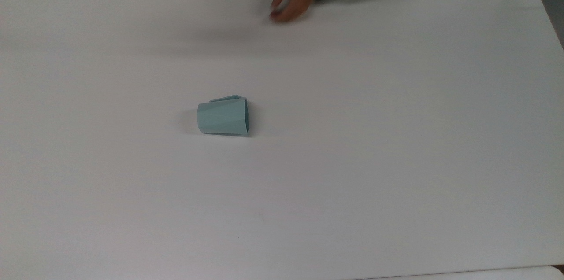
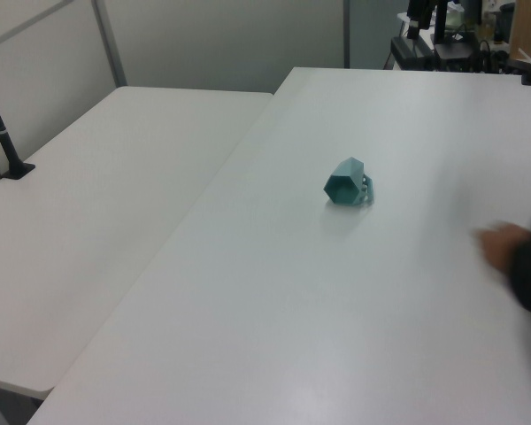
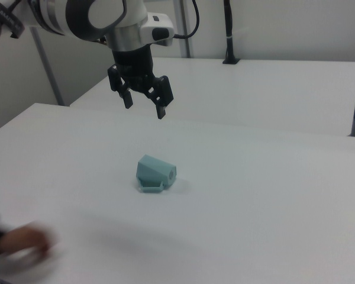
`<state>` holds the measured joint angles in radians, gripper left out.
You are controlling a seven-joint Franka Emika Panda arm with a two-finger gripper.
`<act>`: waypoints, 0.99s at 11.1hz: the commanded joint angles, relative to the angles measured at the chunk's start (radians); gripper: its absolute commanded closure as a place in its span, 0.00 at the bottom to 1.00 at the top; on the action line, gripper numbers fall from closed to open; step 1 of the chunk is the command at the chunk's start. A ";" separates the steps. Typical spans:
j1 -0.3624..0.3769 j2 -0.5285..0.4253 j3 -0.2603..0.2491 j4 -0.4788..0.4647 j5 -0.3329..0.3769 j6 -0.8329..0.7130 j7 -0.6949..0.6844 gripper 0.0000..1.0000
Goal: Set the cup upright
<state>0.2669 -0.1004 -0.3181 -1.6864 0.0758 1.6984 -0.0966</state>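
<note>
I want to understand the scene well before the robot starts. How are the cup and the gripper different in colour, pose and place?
The cup is pale teal; the gripper is black. The cup lies on its side on the white table, its handle flat against the surface; the gripper hangs in the air, fingers pointing down and open. The cup sits lower in the right view, the gripper above and slightly to the right view's left. Neither touches the other.

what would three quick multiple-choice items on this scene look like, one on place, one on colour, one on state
1. In the right view, where is the black two-finger gripper?
A. above the cup, clear of it
B. clamped on the cup
C. flat on the table

2. What colour is the small faceted cup?
A. red
B. pale teal-green
C. black

3. How does the cup stand?
A. upright
B. upside down
C. on its side

Answers: 1 A, the open fingers hang over the white table, a gap below them. 2 B, teal in each view. 3 C, its side rests on the table.
</note>
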 commanded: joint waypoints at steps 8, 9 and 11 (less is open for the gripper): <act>0.056 0.016 0.025 -0.018 -0.108 -0.036 0.048 0.00; 0.125 0.072 0.040 0.031 -0.166 -0.033 0.134 0.00; 0.262 0.177 0.042 0.066 -0.330 -0.028 0.262 0.00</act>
<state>0.3895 -0.0472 -0.2794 -1.6833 -0.1124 1.6640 0.0256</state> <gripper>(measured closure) 0.000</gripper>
